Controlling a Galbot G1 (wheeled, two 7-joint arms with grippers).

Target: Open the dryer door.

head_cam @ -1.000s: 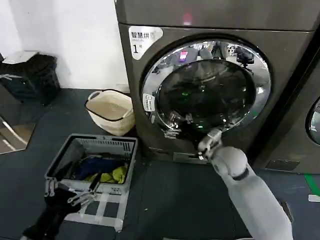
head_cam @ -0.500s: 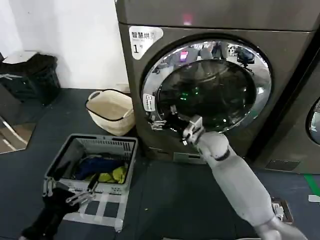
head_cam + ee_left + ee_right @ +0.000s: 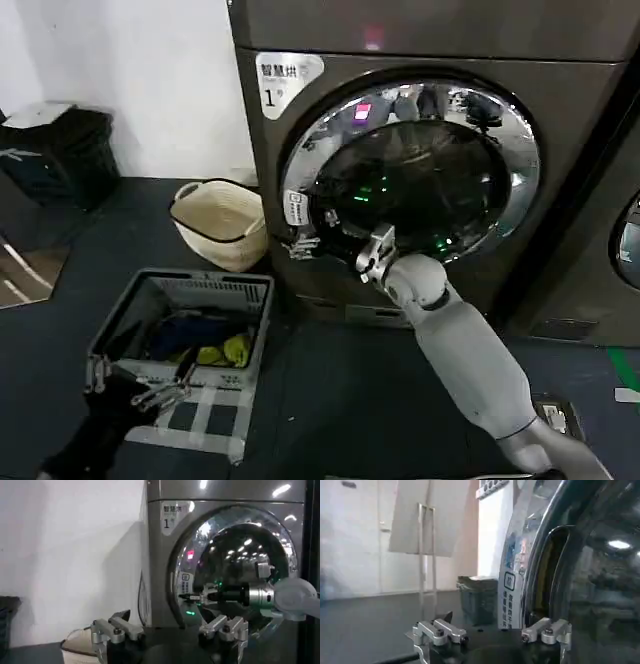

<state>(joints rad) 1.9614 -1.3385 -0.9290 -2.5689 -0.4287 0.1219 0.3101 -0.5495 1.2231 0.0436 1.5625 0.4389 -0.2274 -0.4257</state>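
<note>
A laundry room is suggested: a large front-loading dryer [image 3: 420, 160] labelled "1" is set beside a neighbouring machine [image 3: 610, 230], and a grey basket of clothes [image 3: 185, 330] and a cream basket [image 3: 222, 222] are placed on the dark floor.

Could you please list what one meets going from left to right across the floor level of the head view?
Black bin → grey laundry crate → cream basket → right gripper → dryer door → neighbouring machine.

White label [image 3: 290, 78] on the dryer [image 3: 300, 200] front, top left, reads "1" w/ Chinese chars above; small sticker [image 3: 297, 207] by door rim illegible.
</note>
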